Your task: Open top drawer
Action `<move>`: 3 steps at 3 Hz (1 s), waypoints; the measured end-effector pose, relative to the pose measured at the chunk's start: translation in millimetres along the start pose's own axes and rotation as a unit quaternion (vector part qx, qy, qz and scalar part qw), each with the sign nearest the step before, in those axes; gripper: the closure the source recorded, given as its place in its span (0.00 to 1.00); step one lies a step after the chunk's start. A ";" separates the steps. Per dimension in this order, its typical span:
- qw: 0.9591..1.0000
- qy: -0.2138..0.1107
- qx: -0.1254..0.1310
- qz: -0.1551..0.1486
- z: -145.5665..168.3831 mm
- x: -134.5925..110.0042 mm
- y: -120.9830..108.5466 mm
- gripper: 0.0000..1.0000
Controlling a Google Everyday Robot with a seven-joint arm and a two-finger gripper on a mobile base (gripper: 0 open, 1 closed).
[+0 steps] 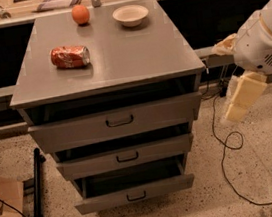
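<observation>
The top drawer (pixel 78 131) is the widest grey metal front of the cabinet, with a dark wire handle (pixel 119 121) at its centre. It stands a little way out, and a dark gap shows above its front. My gripper (pixel 239 102), cream-coloured, hangs from the white arm (pixel 263 42) at the right edge. It is beside the cabinet's right side, apart from it, higher than the cabinet top. It holds nothing that I can see.
Two narrower drawers (pixel 125 157) (pixel 135 195) below also stand partly out. On the cabinet top (pixel 128 56) lie a crushed red can (pixel 70 56), an orange (pixel 80 14) and a pale bowl (pixel 130 15). Cables (pixel 221 139) run on the floor at right, and a cardboard box (pixel 4 210) sits at left.
</observation>
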State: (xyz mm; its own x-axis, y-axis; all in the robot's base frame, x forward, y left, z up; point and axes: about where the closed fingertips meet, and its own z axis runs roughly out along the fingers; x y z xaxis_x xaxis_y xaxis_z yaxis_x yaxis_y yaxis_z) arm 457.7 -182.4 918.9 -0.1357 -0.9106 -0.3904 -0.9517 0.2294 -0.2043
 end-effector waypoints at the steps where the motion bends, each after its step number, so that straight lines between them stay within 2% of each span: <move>1: 1.000 -0.011 -0.005 0.002 6.8 -2.0 -1.5 0.00; 2: 1.000 -0.016 -0.017 -0.001 33.8 -8.5 2.3 0.00; 3: 0.999 -0.031 -0.030 -0.013 84.3 -18.2 11.2 0.00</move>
State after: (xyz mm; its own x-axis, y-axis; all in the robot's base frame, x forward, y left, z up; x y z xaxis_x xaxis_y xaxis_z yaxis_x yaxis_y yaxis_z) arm 472.8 -134.3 848.0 -0.0944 -0.8922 -0.4416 -0.9699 0.1824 -0.1611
